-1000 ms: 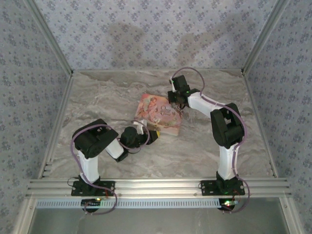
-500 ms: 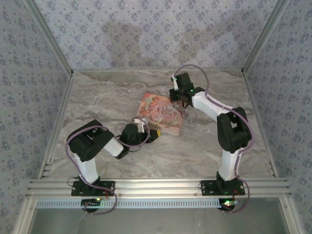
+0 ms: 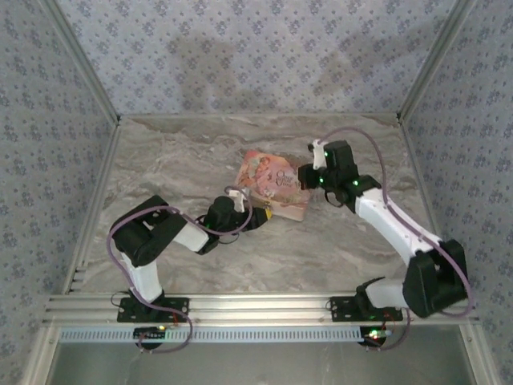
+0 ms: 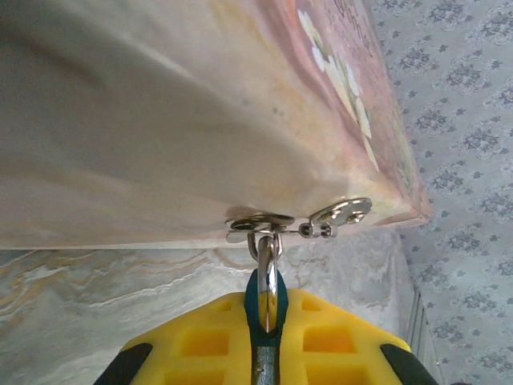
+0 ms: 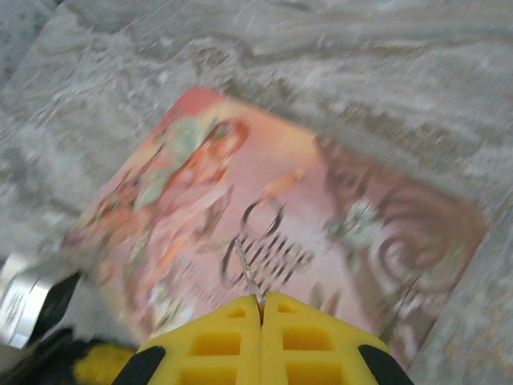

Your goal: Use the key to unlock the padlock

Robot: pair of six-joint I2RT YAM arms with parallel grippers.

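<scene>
At the near edge of the pink box (image 3: pixel 276 186), the left hand (image 4: pixel 265 314) is pinched narrow on the small teal padlock (image 4: pixel 252 309). The padlock's silver shackle (image 4: pixel 269 261) passes through the hasp ring (image 4: pixel 258 224) on the box's side wall, and the lock looks not yet opened. Above the box's printed lid, toward its right edge, the right hand (image 5: pixel 260 303) is clamped shut on the key (image 5: pixel 247 271). The key is a thin sliver of metal jutting from between the yellow pads, aimed over the lid and well apart from the lock. The trouble from here is likely to be alignment. The padlock's keyhole cannot be made out, and if it sits under the left hand's pads or faces the tabletop (image 3: pixel 176 160), the key would have nowhere to go. The key itself seems gripped by very little, so a sideways nudge against the lock body could twist it in the pads or pop it loose onto the lid. The padlock hangs from a loose ring, so a push from the key may swing it or drag it out of the left hand's pinch. The box also looks light, and pressure through the hasp could slide it across the tabletop, carrying the lock away from both hands.
</scene>
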